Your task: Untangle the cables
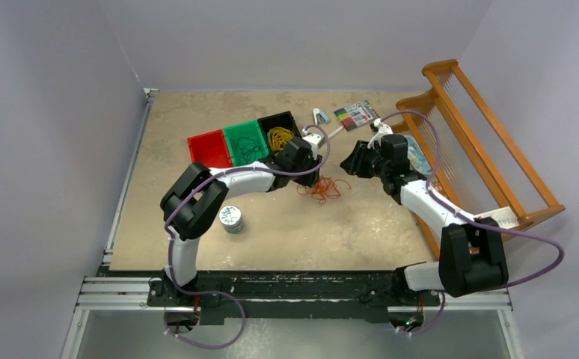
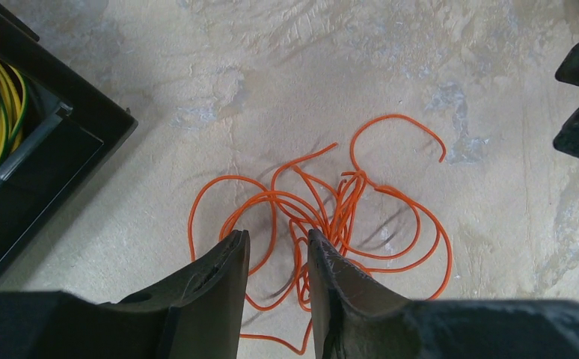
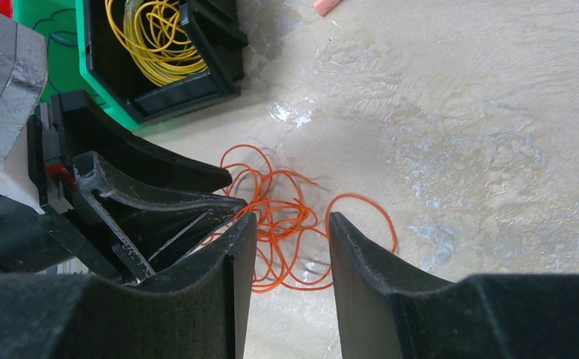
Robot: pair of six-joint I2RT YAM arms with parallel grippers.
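**Subject.** The orange cable (image 2: 324, 217) lies flat on the counter (image 2: 436, 45) as one loose knot of overlapping loops, in the middle of the top view, just lower right of the bins. One free end curls towards the upper right of the left wrist view. No part of it is lifted.

**Left gripper** (image 2: 275, 241). It stands over the upper left of the knot with its jaws a narrow gap apart. Strands run under and between the jaws, and nothing is pinched. Judgement: closing here would catch a few inner strands.

**Right gripper** (image 3: 292, 221). Its jaws are apart and it carries nothing. It hangs over the far side of the knot, facing the left one. Judgement: the two are set on opposite sides so that one can hold the knot while the other draws a loop out.

**Surroundings.** The yellow cables (image 3: 152, 37) lie coiled in the black bin (image 3: 189, 93), and a dark cable (image 1: 253, 149) lies in the green bin (image 1: 240, 126). Judgement: the cables are being sorted by colour, and the orange one probably belongs in the red bin (image 1: 208, 148).
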